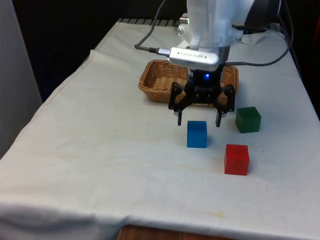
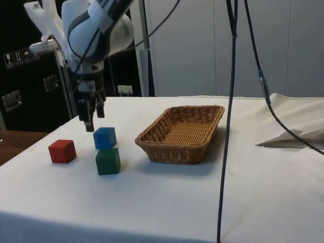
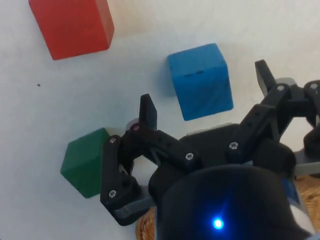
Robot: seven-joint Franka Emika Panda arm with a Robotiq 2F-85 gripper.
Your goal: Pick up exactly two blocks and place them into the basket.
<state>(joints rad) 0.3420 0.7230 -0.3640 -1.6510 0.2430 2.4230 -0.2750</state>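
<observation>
A blue block (image 1: 196, 134) (image 2: 105, 137) (image 3: 201, 81) rests on the white cloth in front of a wicker basket (image 1: 160, 77) (image 2: 182, 132). My gripper (image 1: 199, 122) (image 2: 91, 124) (image 3: 205, 92) hangs open just above the blue block, slightly away from the basket, with a finger (image 3: 147, 112) on each side and nothing held. A green block (image 1: 248, 119) (image 2: 108, 161) (image 3: 86, 162) sits toward the front view's right of the gripper. A red block (image 1: 236, 159) (image 2: 62, 151) (image 3: 72, 25) lies nearer the table's front edge. The basket holds nothing that I can see.
Black cables (image 2: 230, 101) hang down from the arm over the table near the basket. A folded piece of white cloth (image 2: 296, 134) lies at the far end of the table in the side view.
</observation>
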